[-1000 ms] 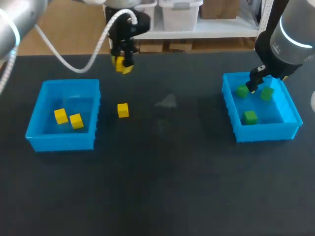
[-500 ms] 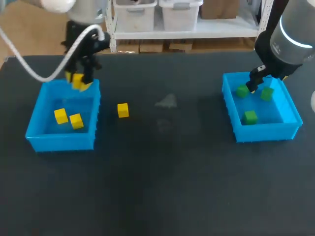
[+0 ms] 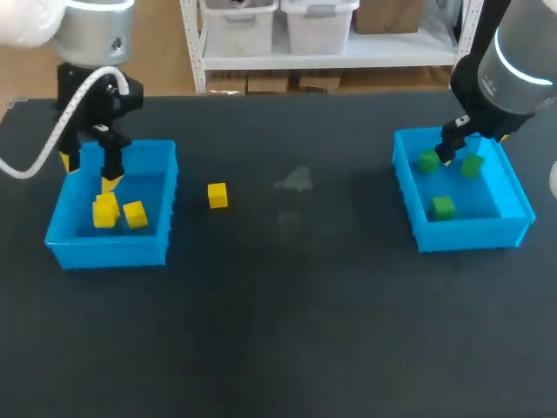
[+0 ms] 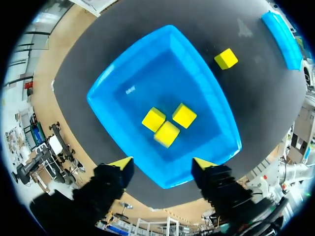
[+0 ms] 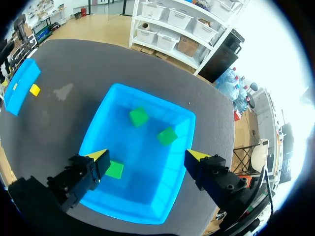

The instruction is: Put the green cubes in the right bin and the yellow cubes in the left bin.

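Hovering with fingers (image 4: 120, 166) wide and empty: left gripper (image 4: 162, 164) over left bin (image 3: 109, 252), right gripper (image 5: 146, 156) over right bin (image 3: 470, 233); one yellow cube (image 3: 218, 195) on open worktop (image 3: 287, 305).

On the dark bench (image 3: 287, 331), the left pincer (image 3: 87, 171) is hanging over the far part of the left bin (image 3: 109, 251), its yellow-tipped fingers (image 3: 110, 182) standing apart. A cluster of yellow cubes (image 3: 135, 214) is lying on that bin's floor. One more yellow cube (image 3: 218, 195) is sitting on the bench near the bin's right wall, apart from it. A pale smudge (image 3: 296, 181) is showing near the bench's middle. The right pincer (image 3: 449, 150) is hovering over the far part of the right bin (image 3: 470, 233), where three green cubes (image 3: 443, 207) are resting apart from one another.
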Controlling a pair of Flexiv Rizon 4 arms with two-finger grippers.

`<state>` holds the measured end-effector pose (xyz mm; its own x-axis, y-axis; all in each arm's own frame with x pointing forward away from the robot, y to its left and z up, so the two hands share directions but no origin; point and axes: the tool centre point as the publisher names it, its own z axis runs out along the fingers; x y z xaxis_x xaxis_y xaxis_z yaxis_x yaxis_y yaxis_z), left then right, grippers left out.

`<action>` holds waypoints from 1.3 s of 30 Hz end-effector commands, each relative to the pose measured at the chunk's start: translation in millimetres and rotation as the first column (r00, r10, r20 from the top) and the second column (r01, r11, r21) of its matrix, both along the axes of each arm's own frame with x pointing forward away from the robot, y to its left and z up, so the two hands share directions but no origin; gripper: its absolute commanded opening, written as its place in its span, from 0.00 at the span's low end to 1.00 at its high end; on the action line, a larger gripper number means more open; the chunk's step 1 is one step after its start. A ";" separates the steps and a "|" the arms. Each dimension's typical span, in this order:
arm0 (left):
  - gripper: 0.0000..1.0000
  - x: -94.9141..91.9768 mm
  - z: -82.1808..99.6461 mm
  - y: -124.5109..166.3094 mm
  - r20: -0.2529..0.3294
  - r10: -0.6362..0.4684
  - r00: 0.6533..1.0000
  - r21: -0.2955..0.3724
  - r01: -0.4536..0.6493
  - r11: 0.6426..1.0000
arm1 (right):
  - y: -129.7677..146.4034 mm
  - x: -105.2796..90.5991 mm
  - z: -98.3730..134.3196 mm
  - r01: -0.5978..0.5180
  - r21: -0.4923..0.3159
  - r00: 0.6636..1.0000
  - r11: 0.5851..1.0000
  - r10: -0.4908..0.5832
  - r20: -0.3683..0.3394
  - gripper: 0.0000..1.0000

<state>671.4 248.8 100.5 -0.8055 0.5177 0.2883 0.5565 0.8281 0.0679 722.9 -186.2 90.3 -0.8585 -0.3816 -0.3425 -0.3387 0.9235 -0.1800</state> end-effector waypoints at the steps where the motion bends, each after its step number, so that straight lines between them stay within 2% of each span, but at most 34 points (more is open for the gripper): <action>1: 1.00 -0.8 0.6 -0.4 0.414 0.025 0.910 -0.254 0.089 0.963 | -0.3 -1.5 -0.1 0.001 0.000 1.000 1.000 -0.001 0.005 1.00; 7: 1.00 18.9 4.6 -22.7 0.464 0.001 0.886 -0.295 0.153 0.943 | -0.3 -1.5 -0.1 0.001 0.000 1.000 1.000 -0.001 0.005 1.00; 14: 1.00 40.6 2.2 -65.4 0.468 -0.110 0.877 -0.314 0.281 0.907 | -0.3 -1.5 -0.1 0.001 0.000 1.000 1.000 -0.001 0.005 1.00; 18: 1.00 47.9 -1.4 -90.4 0.466 -0.178 0.867 -0.335 0.358 0.871 | -0.3 -1.5 -0.1 0.001 0.000 1.000 1.000 -0.001 0.005 1.00; 23: 1.00 50.2 -11.1 -114.0 0.439 -0.260 0.860 -0.364 0.435 0.824 | -0.3 -1.5 -0.1 0.001 0.000 1.000 1.000 -0.001 0.005 1.00; 27: 1.00 50.3 -21.2 -123.0 0.403 -0.324 0.856 -0.367 0.475 0.800 | -0.3 -1.5 -0.1 0.001 0.000 1.000 1.000 -0.001 0.005 1.00; 34: 1.00 52.2 -29.9 -129.5 0.348 -0.406 0.845 -0.348 0.519 0.781 | -0.3 -1.5 -0.1 0.001 0.000 1.000 1.000 -0.001 0.005 1.00; 39: 1.00 61.0 -26.3 -134.5 0.326 -0.447 0.833 -0.329 0.543 0.773 | -0.3 -1.5 -0.1 0.001 0.000 1.000 1.000 -0.001 0.005 1.00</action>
<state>720.7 119.9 72.5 -0.4246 0.8760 -0.2286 0.9012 0.4331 -0.0141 722.9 -186.2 90.3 -0.8585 -0.3816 -0.3425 -0.3387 0.9235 -0.1800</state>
